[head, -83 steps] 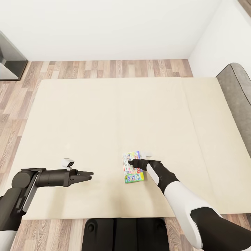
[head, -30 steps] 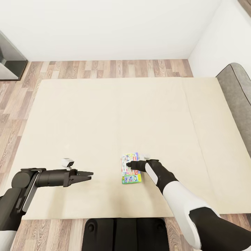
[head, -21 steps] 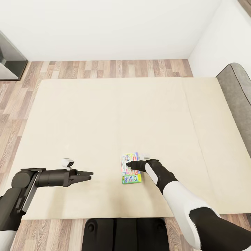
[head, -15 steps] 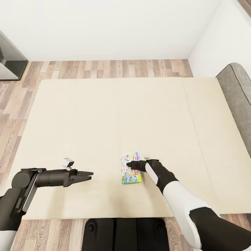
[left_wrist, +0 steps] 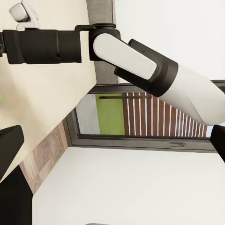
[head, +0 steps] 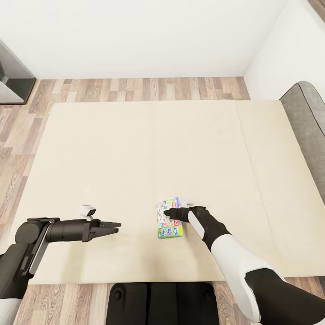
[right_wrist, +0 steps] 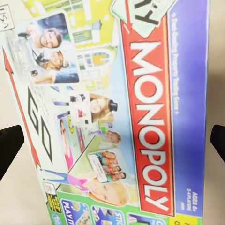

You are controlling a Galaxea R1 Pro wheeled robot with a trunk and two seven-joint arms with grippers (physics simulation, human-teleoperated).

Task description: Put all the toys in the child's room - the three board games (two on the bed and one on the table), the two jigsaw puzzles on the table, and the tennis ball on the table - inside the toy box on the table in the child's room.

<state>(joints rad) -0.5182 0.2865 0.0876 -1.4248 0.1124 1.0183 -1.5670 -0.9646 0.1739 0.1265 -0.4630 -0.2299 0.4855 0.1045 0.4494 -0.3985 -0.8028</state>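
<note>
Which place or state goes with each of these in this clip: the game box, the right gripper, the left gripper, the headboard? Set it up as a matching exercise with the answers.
Column one:
1. game box
2. right gripper
3. left gripper
4. headboard

Column two:
A. grey, at the bed's right end in the head view
B. held over bare mattress, far from the box, fingers wide apart
C. lying flat on the mattress, red MONOPOLY lettering on its lid
D. right over the box, fingertips spread to either side of it

Pairs: 1-C, 2-D, 3-B, 4-A
</note>
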